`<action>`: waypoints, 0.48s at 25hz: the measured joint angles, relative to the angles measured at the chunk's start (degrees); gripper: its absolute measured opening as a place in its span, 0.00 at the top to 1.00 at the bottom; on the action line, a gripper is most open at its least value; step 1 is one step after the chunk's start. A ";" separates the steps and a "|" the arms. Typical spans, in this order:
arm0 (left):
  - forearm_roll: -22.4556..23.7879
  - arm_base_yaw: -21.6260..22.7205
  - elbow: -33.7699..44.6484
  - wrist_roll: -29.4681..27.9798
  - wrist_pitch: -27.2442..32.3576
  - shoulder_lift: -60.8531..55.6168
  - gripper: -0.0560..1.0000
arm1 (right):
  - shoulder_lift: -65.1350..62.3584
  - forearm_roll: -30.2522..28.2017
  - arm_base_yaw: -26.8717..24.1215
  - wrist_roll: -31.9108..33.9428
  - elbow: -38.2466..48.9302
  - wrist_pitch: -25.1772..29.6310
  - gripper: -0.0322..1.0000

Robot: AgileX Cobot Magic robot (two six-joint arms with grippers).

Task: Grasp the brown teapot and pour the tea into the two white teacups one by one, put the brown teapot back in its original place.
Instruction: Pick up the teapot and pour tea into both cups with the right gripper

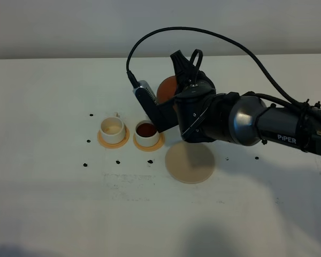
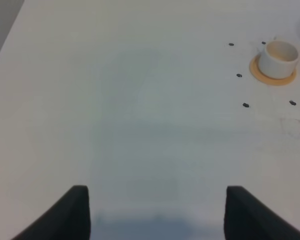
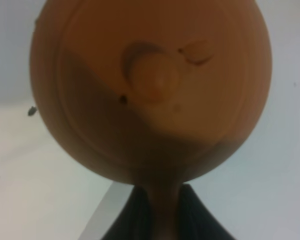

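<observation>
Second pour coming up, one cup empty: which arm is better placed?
Right. The right pincer is shut on the brown teapot, raised near the filled teacup; the left pincer is open, holding nothing.

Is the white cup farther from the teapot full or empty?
Empty: the farther cup shows only its pale cream inside, while the nearer cup holds dark reddish-brown tea.

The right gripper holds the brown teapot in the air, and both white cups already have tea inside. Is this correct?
Only one has. The exterior high view shows dark tea in the cup nearer the teapot; the other cup is empty. The right gripper does hold the teapot up.
</observation>
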 joint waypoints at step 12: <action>0.00 0.00 0.00 0.00 0.00 0.00 0.39 | 0.00 8.95 0.35 6.28 0.00 -2.00 0.89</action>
